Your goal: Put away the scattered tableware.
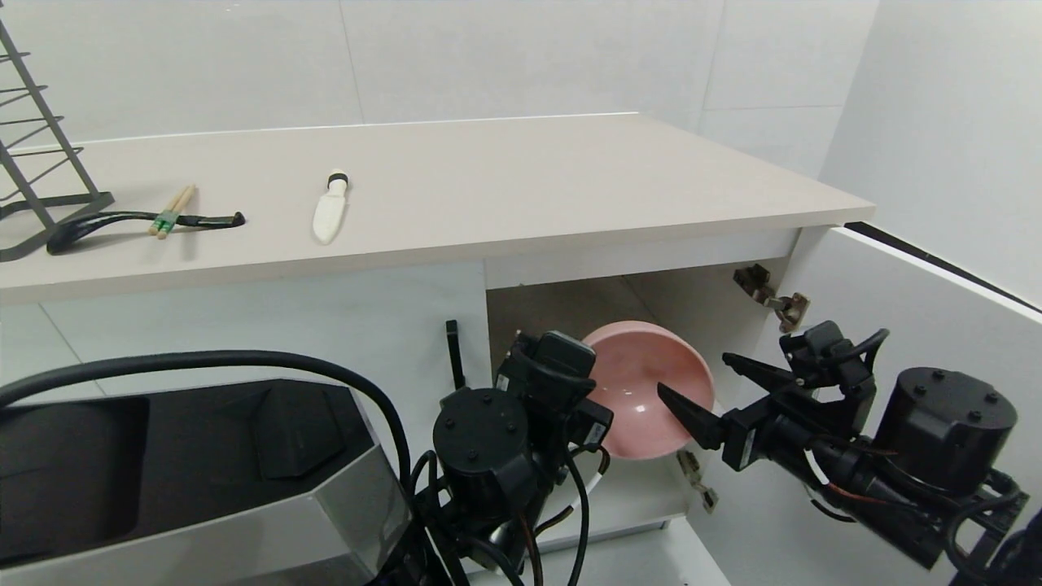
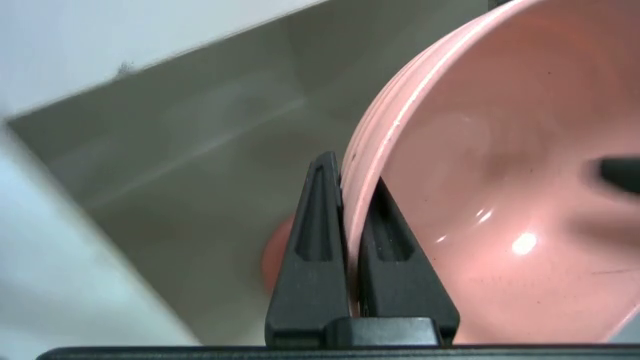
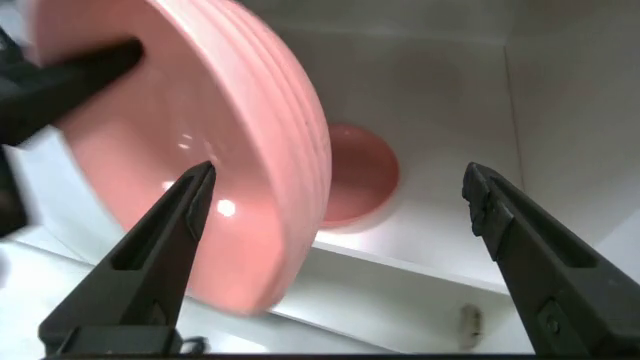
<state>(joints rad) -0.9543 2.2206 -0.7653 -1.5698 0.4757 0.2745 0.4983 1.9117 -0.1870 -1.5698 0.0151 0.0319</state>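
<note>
The left arm reaches low into the open cabinet (image 1: 855, 285) under the surface (image 1: 529, 179), its wrist turned so the left gripper (image 1: 598, 389) (image 2: 350, 175) points inward. Its fingers (image 2: 318, 230) are narrow and pinch the rim of a pink bowl (image 1: 643, 391) (image 2: 500, 180) (image 3: 230, 150), one finger on the ribbed outer wall and the other inside. The bowl hangs from that grip tipped nearly on edge, its mouth turned toward the right arm.

The right arm comes in low from the door side, forearm level, with the right gripper (image 1: 693, 373) (image 3: 338, 170) aimed at the bowl. Its fingers (image 3: 150, 270) are spread wide and hold nothing. One fingertip lies across the bowl's mouth, and whether it touches the inner wall cannot be told. The other finger stands well apart, on the door side of the bowl's rim.

Beyond the left fingers, on the cabinet floor, lies a small pink dish (image 2: 275, 250) (image 3: 355, 185), resting flat. In the right wrist view it sits between the two spread fingers, farther in than both.

That makes two pink pieces in the cabinet: one bowl held up and one dish lying flat.

On the surface, well above and away from both sets of fingers, lie one black ladle (image 1: 122, 220), one pair of chopsticks (image 1: 171, 212) crossing its handle, and one white knife (image 1: 330, 212) lying by itself. One wire rack (image 1: 41, 163) stands beside the ladle.
</note>
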